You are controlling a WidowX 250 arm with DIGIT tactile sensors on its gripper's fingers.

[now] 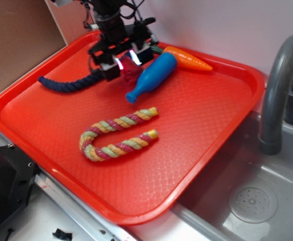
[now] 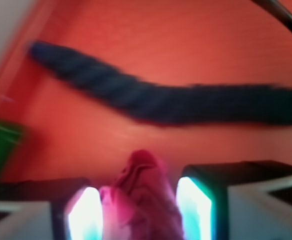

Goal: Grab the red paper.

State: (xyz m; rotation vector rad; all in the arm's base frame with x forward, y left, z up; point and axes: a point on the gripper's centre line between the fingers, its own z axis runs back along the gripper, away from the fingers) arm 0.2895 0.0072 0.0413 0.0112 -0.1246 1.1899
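Gripper (image 1: 125,62): hanging low at the tray's far end, jaws part-open and straddling the red paper (image 1: 130,70); probably pressing it, though the wrist view is blurring.
Red paper: sitting between the fingers (image 2: 86,215), resting on the red tray (image 1: 196,150).
Crowding: blue bottle toy (image 1: 151,76) lying just beside; navy rope (image 1: 68,82) trailing left.
Elsewhere: orange carrot (image 1: 189,58) behind the bottle; striped rope (image 1: 117,140) well apart.

The tray (image 1: 206,130) under me is glossy red plastic with a fine diamond-pattern texture. The red paper (image 2: 143,200) between my fingers (image 2: 193,205) looks matt and wrinkled. The dark rope (image 2: 151,97) is twisted, fibrous cord; the striped rope (image 1: 117,138) likewise, pastel strands. The bottle (image 1: 151,75) and carrot (image 1: 189,59) look smooth, slightly shiny plastic. The sink (image 1: 247,186) is smooth grey plastic.
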